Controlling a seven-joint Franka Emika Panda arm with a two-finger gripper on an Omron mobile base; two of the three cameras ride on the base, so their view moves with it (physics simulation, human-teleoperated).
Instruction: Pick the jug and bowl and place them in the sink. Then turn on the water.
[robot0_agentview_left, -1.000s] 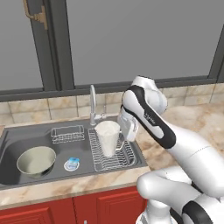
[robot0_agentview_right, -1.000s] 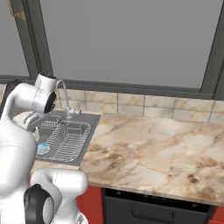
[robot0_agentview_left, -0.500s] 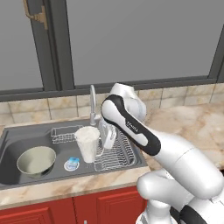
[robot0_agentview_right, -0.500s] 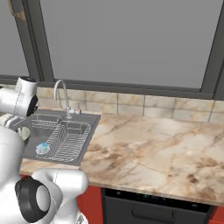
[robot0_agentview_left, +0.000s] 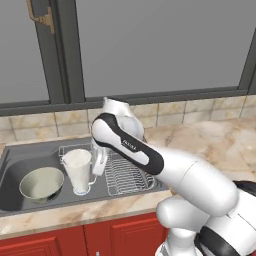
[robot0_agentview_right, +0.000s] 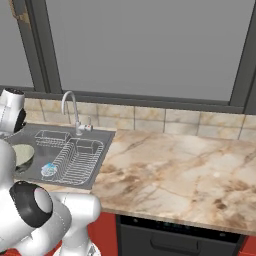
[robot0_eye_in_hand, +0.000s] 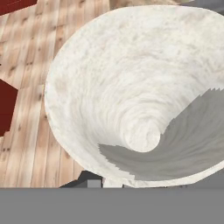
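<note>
Cabinets, red, run along the near edge under the desk, a marbled top that stretches away to the right. Set into its left part is the sink, a dark basin.

In the basin's near left lies the bowl, upright, empty, its pale inside showing. Just right of it, held in the air well clear of it, is the jug, upright with its long axis vertical and its mouth up; it looks empty, and the hand view looks straight down into that pale hollow. Its foot hangs in the air.

The tool is right beside the jug, on its right, pointing down, its jaws pinched nearly together on the jug's handle side. So the jug lies immediately left of the tool and is held by it. The next move, as I judge it, turns on that: keep hold and carry it further left and back over the sink without tipping the jug into the bowl.

Right of the tool a wire rack sits over the drainboard, empty. A smaller rack stands at the far side of the sink, and the faucet rises beyond it, with no water running. Farthest back are tiles and a window.
</note>
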